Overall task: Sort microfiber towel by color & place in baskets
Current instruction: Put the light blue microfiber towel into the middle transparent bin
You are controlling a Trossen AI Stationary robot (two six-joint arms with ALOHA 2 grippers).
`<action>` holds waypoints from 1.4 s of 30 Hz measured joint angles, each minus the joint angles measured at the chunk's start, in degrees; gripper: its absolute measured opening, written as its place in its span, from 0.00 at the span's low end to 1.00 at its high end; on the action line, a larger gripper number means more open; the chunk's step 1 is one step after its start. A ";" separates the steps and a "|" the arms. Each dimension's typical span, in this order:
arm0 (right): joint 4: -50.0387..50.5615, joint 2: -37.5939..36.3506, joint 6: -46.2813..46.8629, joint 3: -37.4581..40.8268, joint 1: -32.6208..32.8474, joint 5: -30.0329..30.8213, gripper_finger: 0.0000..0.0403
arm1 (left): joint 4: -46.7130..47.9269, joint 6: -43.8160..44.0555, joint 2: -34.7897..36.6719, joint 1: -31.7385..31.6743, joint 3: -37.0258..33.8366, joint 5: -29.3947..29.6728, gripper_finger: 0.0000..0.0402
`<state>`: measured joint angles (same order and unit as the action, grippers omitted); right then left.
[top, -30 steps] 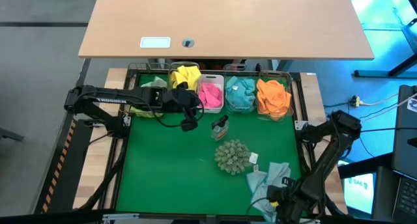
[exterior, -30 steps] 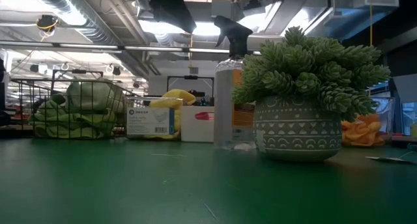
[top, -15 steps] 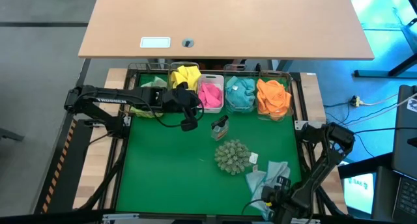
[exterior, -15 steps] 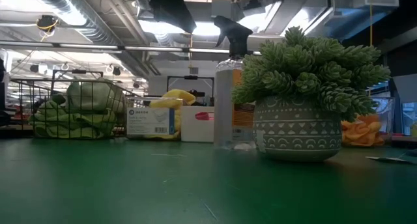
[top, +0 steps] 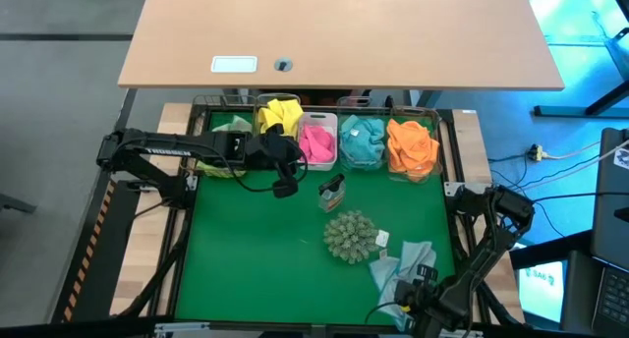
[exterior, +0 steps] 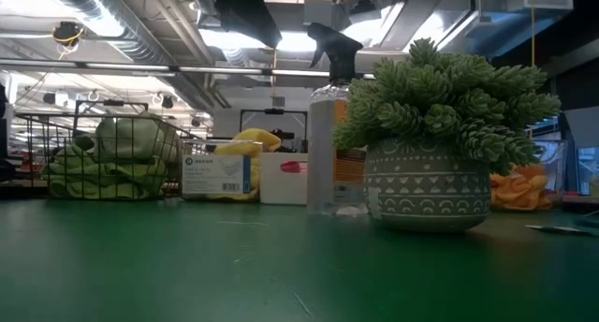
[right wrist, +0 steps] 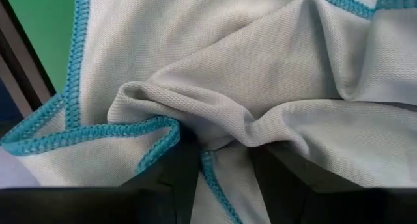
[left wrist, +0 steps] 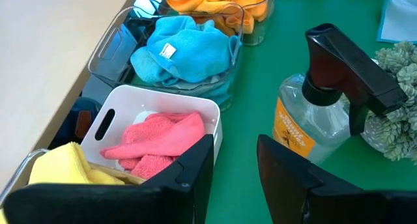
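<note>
A pale blue-grey towel [top: 411, 258] with a teal stitched hem lies rumpled on the green mat near the table's right near corner. My right gripper [top: 405, 297] is down on the towel's near part, and the towel [right wrist: 260, 68] fills the right wrist view. My left gripper [top: 284, 181] hangs open in front of the basket row, between the white basket [left wrist: 156, 113] holding a pink towel and the spray bottle [left wrist: 319, 113]. Along the far edge, other baskets hold yellow [top: 281, 115], blue [top: 363, 141] and orange [top: 412, 146] towels. My right gripper is closing around a raised fold of the towel [right wrist: 218, 142] with its two fingers [right wrist: 176, 178], coming from above and pointing down. The teal hem runs between the open fingers. The rest of the towel lies slack on the mat.
A potted succulent [top: 349, 236] stands mid-mat just left of the towel, with a small white tag [top: 382, 240] beside it. The spray bottle [top: 331, 192] stands in front of the baskets. A wire basket with a green towel [exterior: 114, 161] sits at the far left. Bare mat [top: 246, 259] lies left of the plant.
My right arm has shifted a little toward the table's left, carrying its gripper along the towel's near edge, and has come down toward the mat. The towel has stayed on the mat.
</note>
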<state>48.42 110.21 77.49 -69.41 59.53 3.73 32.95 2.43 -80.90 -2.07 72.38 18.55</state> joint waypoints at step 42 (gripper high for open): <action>14.40 -16.73 1.57 0.32 -3.11 19.21 0.01 | 14.49 -8.11 40.78 0.63 -8.14 -6.51 0.28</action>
<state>62.82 93.48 79.07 -69.08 56.42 22.94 47.44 -5.68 -40.12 -1.43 64.24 12.03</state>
